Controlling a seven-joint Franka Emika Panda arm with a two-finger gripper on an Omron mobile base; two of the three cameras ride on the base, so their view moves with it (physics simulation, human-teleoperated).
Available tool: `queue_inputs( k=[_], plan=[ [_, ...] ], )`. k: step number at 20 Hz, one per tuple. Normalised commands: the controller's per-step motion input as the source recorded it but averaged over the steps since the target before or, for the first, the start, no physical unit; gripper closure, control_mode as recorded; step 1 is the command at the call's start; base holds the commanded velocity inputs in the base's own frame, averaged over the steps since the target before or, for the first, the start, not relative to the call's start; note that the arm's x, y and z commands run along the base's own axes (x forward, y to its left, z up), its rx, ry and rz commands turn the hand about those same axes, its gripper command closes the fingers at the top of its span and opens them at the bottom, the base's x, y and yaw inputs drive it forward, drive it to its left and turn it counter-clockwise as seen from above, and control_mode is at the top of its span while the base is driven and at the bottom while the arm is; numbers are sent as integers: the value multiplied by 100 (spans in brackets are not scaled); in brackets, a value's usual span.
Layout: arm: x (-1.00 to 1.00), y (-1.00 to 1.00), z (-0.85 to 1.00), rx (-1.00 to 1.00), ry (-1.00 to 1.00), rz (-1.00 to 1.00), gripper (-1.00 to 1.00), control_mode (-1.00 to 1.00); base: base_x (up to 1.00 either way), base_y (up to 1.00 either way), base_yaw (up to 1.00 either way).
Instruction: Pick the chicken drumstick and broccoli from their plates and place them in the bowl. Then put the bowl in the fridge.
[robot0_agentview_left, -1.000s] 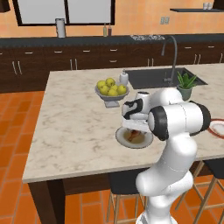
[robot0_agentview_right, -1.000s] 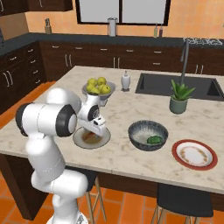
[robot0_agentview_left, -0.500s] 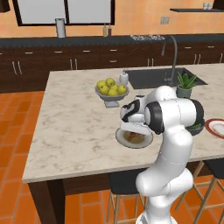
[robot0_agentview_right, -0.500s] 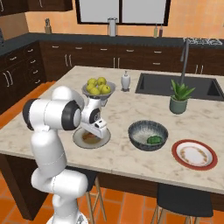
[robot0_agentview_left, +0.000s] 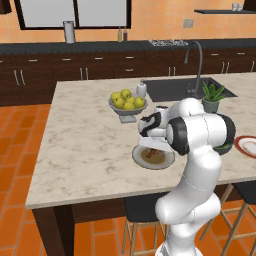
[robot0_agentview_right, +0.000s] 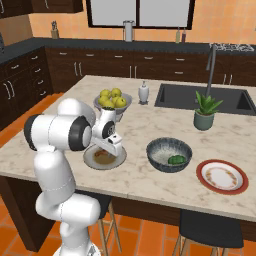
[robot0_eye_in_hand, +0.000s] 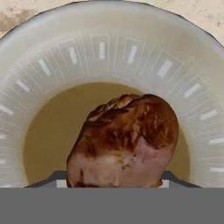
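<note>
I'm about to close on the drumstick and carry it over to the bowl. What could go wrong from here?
1. The chicken drumstick is rounded and bulky between the fingertips, so the grip may slip or squeeze it out sideways.
2. The gripper sits low over the grey plate; closing or lifting could drag or tip the plate.
3. The bowl already holds the broccoli, so a careless drop could knock it out.

No text, label, brand, number or sign can be read in any of the views.
</note>
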Motion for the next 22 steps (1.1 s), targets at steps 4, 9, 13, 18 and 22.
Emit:
queue_inputs(
  k=[4, 9, 13, 18, 22],
  plan=[
    [-56, -1, 78, 0, -12, -9, 100, -100, 0, 0, 0],
    [-68, -19, 79, 0, -10, -3, 100, -100, 0, 0, 0],
    [-57, -63, 72, -8, -11, -7, 100, -100, 0, 0, 0],
    [-30, -85, 70, -12, -2, -9, 100, -100, 0, 0, 0],
    [-16, -73, 76, -9, -4, -15, 100, -100, 0, 0, 0]
  ],
)
